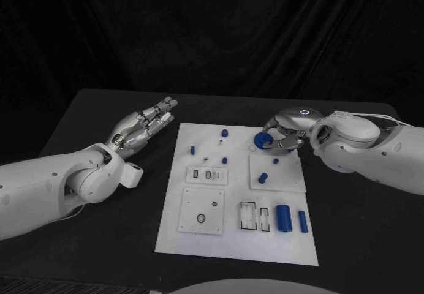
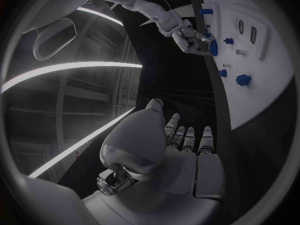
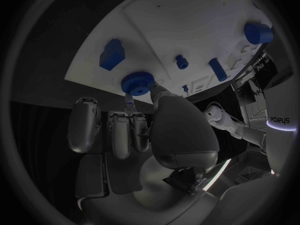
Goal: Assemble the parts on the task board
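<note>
White rectangular task board [image 1: 231, 245] flat on black table, long side running away from robot. Round blue toothed gear part [image 1: 262, 140] at board's far right edge, pinched in right hand's fingers [image 3: 130, 107]. Two blue cylinders [image 1: 283, 217] lie side by side near board's near right corner. Small blue pegs [image 1: 223, 132] stand toward board's far end.

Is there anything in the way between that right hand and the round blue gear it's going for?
No, nothing visible. The right hand already has its fingertips on the blue gear, pinching it at the task board's far right edge. The right wrist view shows the gear right at the fingertips, with no other part between them.
</note>
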